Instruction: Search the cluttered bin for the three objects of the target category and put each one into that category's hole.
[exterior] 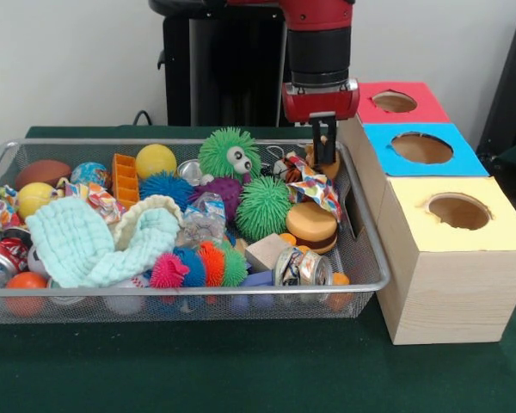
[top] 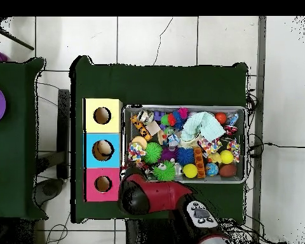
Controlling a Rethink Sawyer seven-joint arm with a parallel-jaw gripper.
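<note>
A wire mesh bin [exterior: 365, 258] sits on the green tabletop [exterior: 241, 370], packed with clutter: a pale mint cloth [exterior: 90, 245] in its front left part, a yellow ball [exterior: 156, 160] and an orange block [exterior: 125, 179] behind the cloth, a green spiky toy with eyes [exterior: 228, 153] near the bin's back wall, a second green spiky ball [exterior: 262, 206] in front of that toy, a blue spiky ball [exterior: 166, 186], a toy burger [exterior: 310, 226] right of the spiky ball, a wooden block [exterior: 266, 251] and a crushed can [exterior: 301, 267] against the bin's front wall, and a red can [exterior: 4, 255] at the bin's left end. Just right of the bin stands a row of three wooden boxes, each with a round hole on top: a yellow box [exterior: 451, 258] nearest the camera, a blue box [exterior: 421, 151] behind it, and a red box [exterior: 400, 103] furthest back. From overhead, something tan lies inside the blue box's hole [top: 103, 149]; the other two holes look empty. The hand [exterior: 323, 146] hangs straight down from the red and black arm [exterior: 318, 52] over the bin's back right corner, beside the red box, its dark fingers close together around a small brownish object [exterior: 327, 159]; whether it truly grips it, I cannot tell.
</note>
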